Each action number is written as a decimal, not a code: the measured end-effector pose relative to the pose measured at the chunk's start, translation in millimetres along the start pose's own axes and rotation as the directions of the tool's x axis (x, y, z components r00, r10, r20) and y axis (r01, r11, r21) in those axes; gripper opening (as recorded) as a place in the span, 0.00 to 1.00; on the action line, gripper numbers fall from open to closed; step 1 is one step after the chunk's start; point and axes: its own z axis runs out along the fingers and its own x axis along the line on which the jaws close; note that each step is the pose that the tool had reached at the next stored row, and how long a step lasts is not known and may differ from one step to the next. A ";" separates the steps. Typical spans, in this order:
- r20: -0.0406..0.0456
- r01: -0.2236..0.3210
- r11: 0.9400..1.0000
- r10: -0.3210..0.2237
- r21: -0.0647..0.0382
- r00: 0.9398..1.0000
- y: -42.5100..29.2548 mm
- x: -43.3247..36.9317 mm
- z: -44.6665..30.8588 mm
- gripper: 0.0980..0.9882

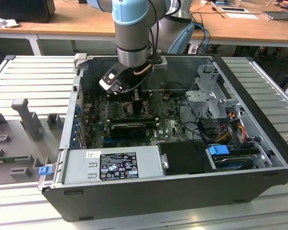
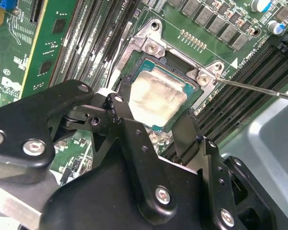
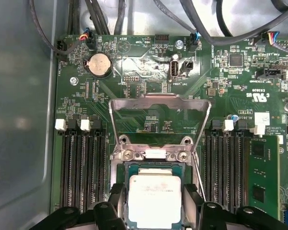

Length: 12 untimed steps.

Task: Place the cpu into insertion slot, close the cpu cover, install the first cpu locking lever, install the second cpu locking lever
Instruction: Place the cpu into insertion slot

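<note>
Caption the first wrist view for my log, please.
The cpu lies in the insertion slot, the cpu cover stands open, and the gripper sits right at the cpu.

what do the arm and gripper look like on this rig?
Arm: silver-grey tube sections with pale blue joint caps. At the wrist there is a black cable and a white-faced black module. Gripper: matte black linked plates with silver screw heads.
</note>
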 end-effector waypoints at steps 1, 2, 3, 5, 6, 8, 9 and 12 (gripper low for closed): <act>0.000 0.000 1.000 0.000 0.000 1.000 0.2 0.0 -1.8 0.57; 0.000 0.000 1.000 0.000 0.000 1.000 0.4 0.1 -4.4 0.57; 0.000 0.000 1.000 0.000 0.000 1.000 0.5 0.1 -5.8 0.57; 0.000 0.000 1.000 0.000 0.000 1.000 0.7 0.2 -7.5 0.48; 0.000 0.000 1.000 0.000 0.000 1.000 0.7 -0.3 -7.9 0.41; 0.001 0.000 1.000 0.000 0.000 1.000 0.7 -1.2 -8.6 0.34; 0.001 0.000 1.000 0.000 0.000 1.000 0.8 -1.6 -9.0 0.28; 0.000 0.000 1.000 0.000 0.000 1.000 0.9 -2.5 -10.9 0.01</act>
